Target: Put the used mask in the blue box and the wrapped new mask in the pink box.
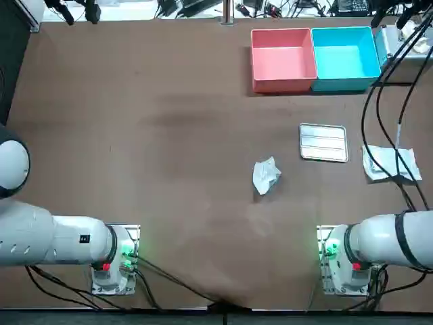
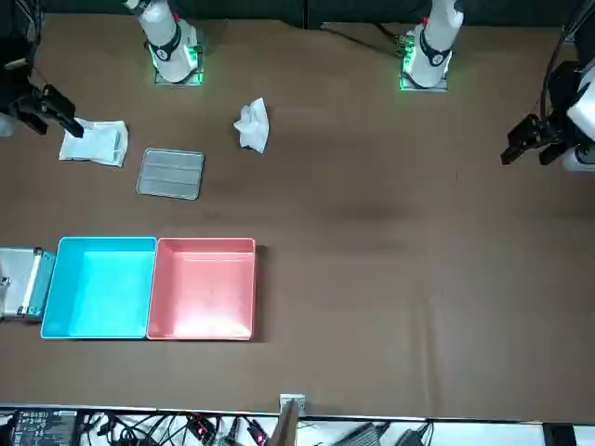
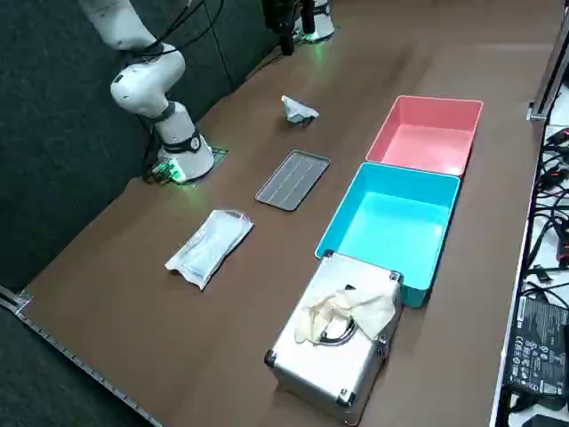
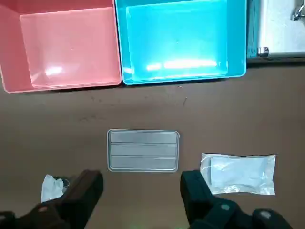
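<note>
The used mask (image 1: pixel 266 175) is a crumpled white wad on the brown table, also in the front view (image 2: pixel 252 124) and the wrist view (image 4: pixel 52 187). Flat near the table's right edge lies the wrapped new mask (image 1: pixel 388 163), a clear packet (image 3: pixel 210 246) (image 4: pixel 239 173). At the back right the pink box (image 1: pixel 283 59) and blue box (image 1: pixel 345 57) stand side by side, both empty. My right gripper (image 4: pixel 142 191) hangs open high above the table, holding nothing, over the area between the two masks; the front view shows it (image 2: pixel 54 111) beside the packet (image 2: pixel 95 142).
A flat silver tray (image 1: pixel 323 142) lies between the masks and the boxes. A closed metal case (image 3: pixel 336 342) with a pale glove on top stands right of the blue box. Black cables (image 1: pixel 399 122) hang over the packet in the top view.
</note>
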Controlling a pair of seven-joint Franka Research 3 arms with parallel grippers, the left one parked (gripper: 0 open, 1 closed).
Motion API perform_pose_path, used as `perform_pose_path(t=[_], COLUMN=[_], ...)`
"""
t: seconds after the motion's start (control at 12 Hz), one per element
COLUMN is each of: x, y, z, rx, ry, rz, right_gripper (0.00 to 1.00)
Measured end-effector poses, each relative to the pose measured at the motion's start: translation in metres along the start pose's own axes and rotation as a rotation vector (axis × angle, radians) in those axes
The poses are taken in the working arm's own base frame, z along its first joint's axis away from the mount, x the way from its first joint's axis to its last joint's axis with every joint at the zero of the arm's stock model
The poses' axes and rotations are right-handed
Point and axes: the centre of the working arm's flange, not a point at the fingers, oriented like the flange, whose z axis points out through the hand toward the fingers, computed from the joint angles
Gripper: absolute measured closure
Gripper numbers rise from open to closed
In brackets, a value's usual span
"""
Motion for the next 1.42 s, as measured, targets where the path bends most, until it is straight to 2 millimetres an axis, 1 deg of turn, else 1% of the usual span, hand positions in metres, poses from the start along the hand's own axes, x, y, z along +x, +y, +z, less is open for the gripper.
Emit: perform_pose_path(t=[0.5,0.67,0.75,0.92,1.08,1.42], x=[-0.001,-0.001,-0.002,-0.003,-0.004,-0.014], y=[-0.004,-0.012,-0.019,-0.039,-0.063,-0.105], z=[0.0,0.0,0.004,0.018,0.038,0.092], rx=[-0.001,0.038,0.057,0.097,0.143,0.169], ry=[-0.006,-0.017,-0.042,-0.105,-0.159,-0.259], rz=[-0.007,-0.015,-0.024,-0.054,-0.085,-0.142], right_gripper=[0.0,0.0,0.0,0.0,0.0,0.0])
